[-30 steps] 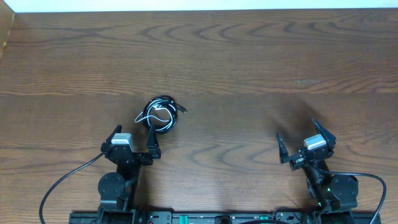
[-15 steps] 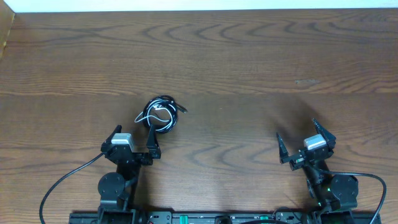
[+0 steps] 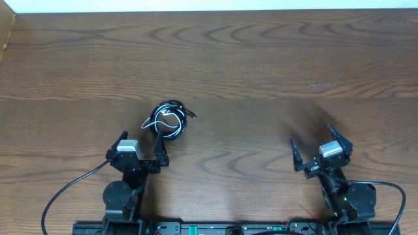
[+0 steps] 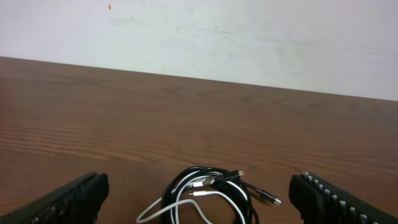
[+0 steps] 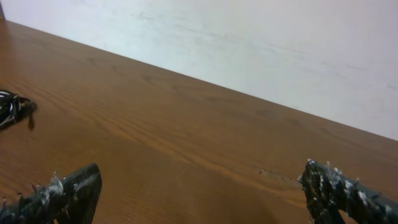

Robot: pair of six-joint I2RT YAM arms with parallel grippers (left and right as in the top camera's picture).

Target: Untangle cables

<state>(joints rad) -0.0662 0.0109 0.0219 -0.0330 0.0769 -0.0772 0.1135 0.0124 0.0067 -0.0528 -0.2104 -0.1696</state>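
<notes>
Wood-grain bench (image 3: 261,59), pale wall (image 4: 249,37) behind. Left gripper (image 3: 140,134) spread fully, holding nothing; right gripper (image 3: 311,134) equally wide, empty, well apart at three o'clock. Cables (image 3: 168,120) bunched in one small coil just beyond the left gripper, toward one o'clock. Probably light, limp, slick: best pinched at the loose white cable loop (image 3: 149,123) sticking out at nine o'clock.

a robotics lab or test bench is suggested. two small robot arms, the left arm (image 3: 121,192) and the right arm (image 3: 356,199), are mounted on a black rail (image 3: 222,228) at the near edge of a wood-grain table (image 3: 261,59). a plain white wall (image 4: 249,37) is seen behind the table. a small bundle of cables (image 3: 168,121) is laid out on the tabletop.
</notes>
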